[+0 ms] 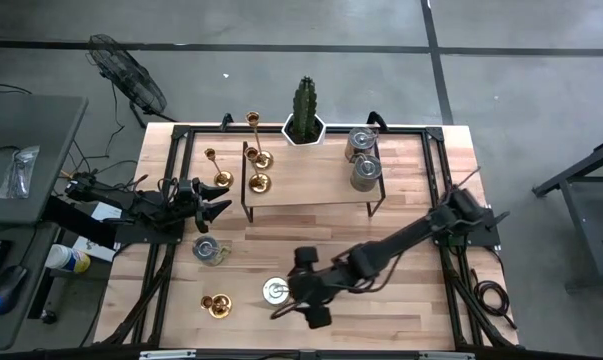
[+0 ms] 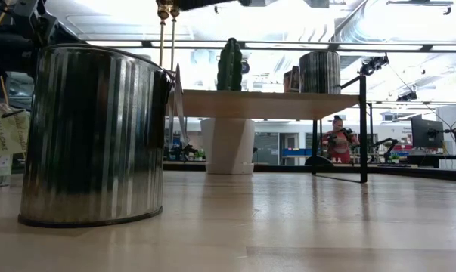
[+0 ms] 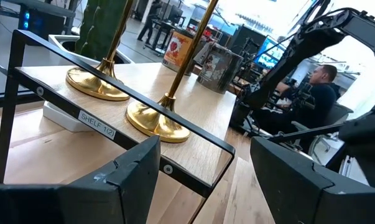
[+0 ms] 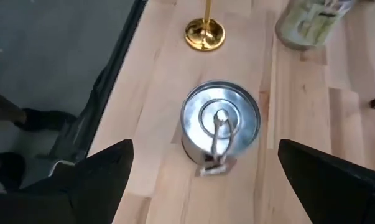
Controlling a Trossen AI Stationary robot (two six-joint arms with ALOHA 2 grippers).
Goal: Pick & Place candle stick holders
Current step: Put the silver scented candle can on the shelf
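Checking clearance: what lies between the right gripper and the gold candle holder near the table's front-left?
In the high view, a silver tin sits between the right gripper and the gold candle holder; the right wrist view agrees.

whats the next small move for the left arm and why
Probably ease the left gripper forward toward the candle stick holders on the shelf. Its fingers are open and empty, and the left wrist view has two gold bases just ahead. The right gripper hovers open by a silver tin.
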